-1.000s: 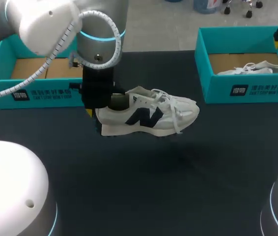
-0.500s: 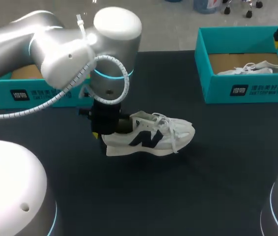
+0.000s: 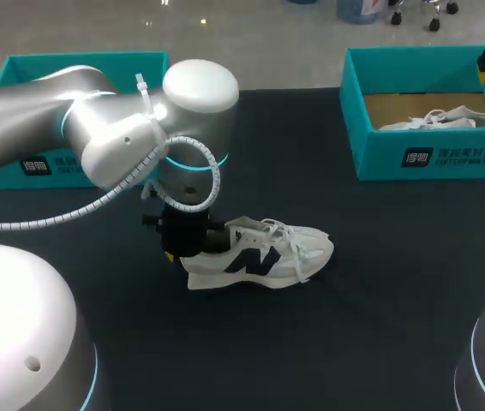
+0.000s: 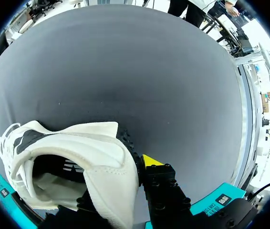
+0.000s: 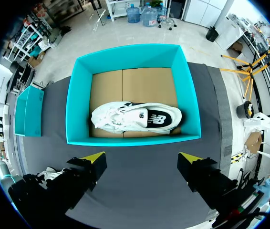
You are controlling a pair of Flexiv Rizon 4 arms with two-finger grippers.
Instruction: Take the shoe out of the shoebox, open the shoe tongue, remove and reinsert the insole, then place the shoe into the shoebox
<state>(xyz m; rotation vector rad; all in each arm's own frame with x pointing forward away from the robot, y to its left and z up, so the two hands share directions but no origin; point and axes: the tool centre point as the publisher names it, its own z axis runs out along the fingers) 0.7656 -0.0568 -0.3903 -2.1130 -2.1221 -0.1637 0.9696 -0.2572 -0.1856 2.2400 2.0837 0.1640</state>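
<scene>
**Shoe out of box, clamped at heel by left gripper**

Nearest item: the white shoe (image 3: 264, 257) with dark side marking sits mid-table (image 3: 380, 291), upright, sole down, toe toward the robot's right. Whether the sole bears on the surface cannot be told. The left gripper (image 3: 182, 244) is clenched on the shoe's heel. In the left wrist view one yellow fingertip (image 4: 149, 160) lies outside the heel wall and the other is hidden by the shoe.

Further back, the left shoebox (image 3: 80, 62) stands at the far left, partly behind the left arm.

At the far right, the right gripper (image 5: 142, 162) hangs spread wide, grasping nothing, above the right shoebox (image 5: 130, 139). A second shoe (image 5: 135, 118) lies inside it.
</scene>
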